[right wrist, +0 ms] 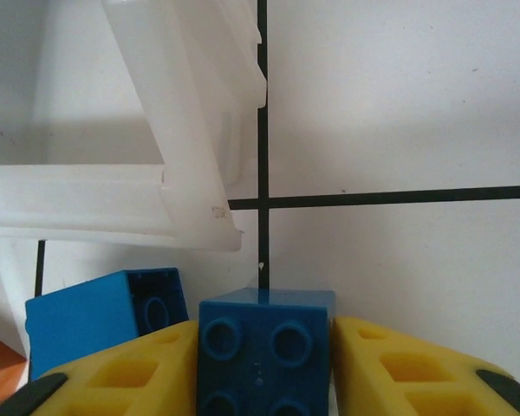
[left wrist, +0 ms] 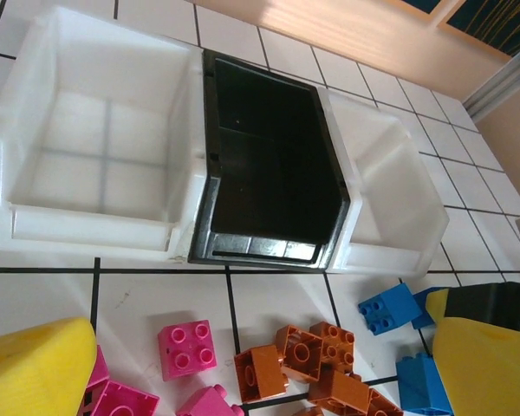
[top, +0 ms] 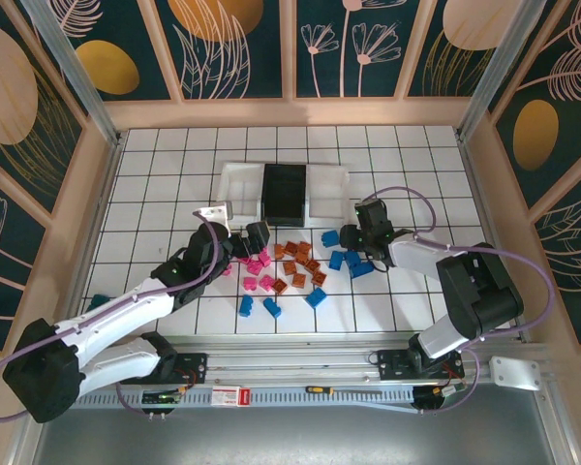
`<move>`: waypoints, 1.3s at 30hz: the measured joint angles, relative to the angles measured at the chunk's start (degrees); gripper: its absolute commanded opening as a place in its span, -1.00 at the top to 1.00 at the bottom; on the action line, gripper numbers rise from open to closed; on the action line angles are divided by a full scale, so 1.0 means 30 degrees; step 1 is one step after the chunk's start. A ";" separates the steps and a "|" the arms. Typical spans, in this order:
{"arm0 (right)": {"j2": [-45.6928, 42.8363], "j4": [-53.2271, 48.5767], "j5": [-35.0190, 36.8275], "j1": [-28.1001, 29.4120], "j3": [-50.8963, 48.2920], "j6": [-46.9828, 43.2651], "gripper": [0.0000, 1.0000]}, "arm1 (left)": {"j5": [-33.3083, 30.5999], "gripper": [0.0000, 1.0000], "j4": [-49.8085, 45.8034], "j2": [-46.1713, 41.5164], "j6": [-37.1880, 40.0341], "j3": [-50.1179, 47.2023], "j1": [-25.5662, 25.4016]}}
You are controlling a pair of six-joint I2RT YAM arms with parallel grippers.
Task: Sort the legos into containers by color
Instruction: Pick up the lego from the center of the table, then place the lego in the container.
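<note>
Right fingers (right wrist: 130, 373) pinch a blue brick (right wrist: 264, 355) beside a white bin (right wrist: 182, 156); left fingers (left wrist: 35, 368) gape wide above pink bricks (left wrist: 186, 348) and orange bricks (left wrist: 299, 351).

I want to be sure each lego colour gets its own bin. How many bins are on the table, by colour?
White bins: 2
Black bin: 1
Total: 3

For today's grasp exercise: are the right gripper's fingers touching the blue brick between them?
Touching. Right wrist view: both yellow fingers sit flush against the blue brick, no gap.
</note>
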 measured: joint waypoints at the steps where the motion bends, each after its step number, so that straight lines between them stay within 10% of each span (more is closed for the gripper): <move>1: -0.0007 0.0168 0.0000 0.0000 0.0000 0.0007 0.39 | -0.0080 -0.98 0.0000 -0.0080 -0.0044 -0.0022 0.0007; 13: -0.4328 -0.0845 -0.0415 0.0277 0.0874 -0.0029 0.60 | -0.2849 -0.98 0.0146 -0.3373 -0.1996 -0.1894 0.0007; 21: 0.0852 -0.0051 -0.0364 0.0503 0.5858 -0.0102 0.57 | -0.2994 -0.97 -0.0299 -0.4138 -0.1865 -0.2120 0.0007; 28: 0.5246 -0.0226 -0.0299 0.0503 0.9173 -0.0036 -0.19 | -0.3002 -0.98 -0.1115 -0.5595 -0.1778 -0.2849 0.0007; 39: 0.2127 0.0270 -0.0532 0.0663 0.7759 0.0058 -0.25 | -0.1173 -0.65 -0.3169 -0.2929 -0.1421 -0.2608 -0.0007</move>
